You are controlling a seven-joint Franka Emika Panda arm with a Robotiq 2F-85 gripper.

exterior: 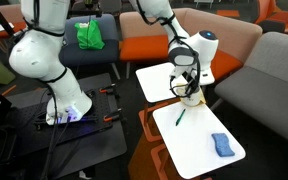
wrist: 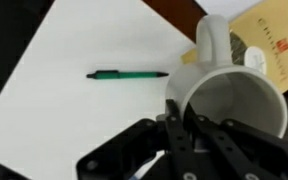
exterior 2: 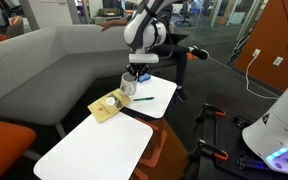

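A white mug (wrist: 229, 95) with its handle pointing away fills the right of the wrist view, its opening towards the camera. My gripper (wrist: 174, 108) is shut on the mug's near rim, one finger inside and one outside. In both exterior views the gripper (exterior: 188, 86) (exterior 2: 134, 72) points down onto the mug (exterior: 191, 98) (exterior 2: 130, 87). The mug is at the edge of a white tablet table (exterior 2: 162, 96). A green pen (wrist: 127, 74) (exterior: 180, 116) (exterior 2: 144, 99) lies on the white surface just beside the mug. Whether the mug rests on the table or hangs just above it is unclear.
A tan packet (wrist: 269, 40) (exterior 2: 109, 105) lies right behind the mug. A blue sponge (exterior: 222, 145) sits at the near end of the table (exterior: 199, 140). A second white table (exterior: 156, 80) and grey sofa (exterior 2: 44, 60) flank them. A green bag (exterior: 90, 35) lies on a chair.
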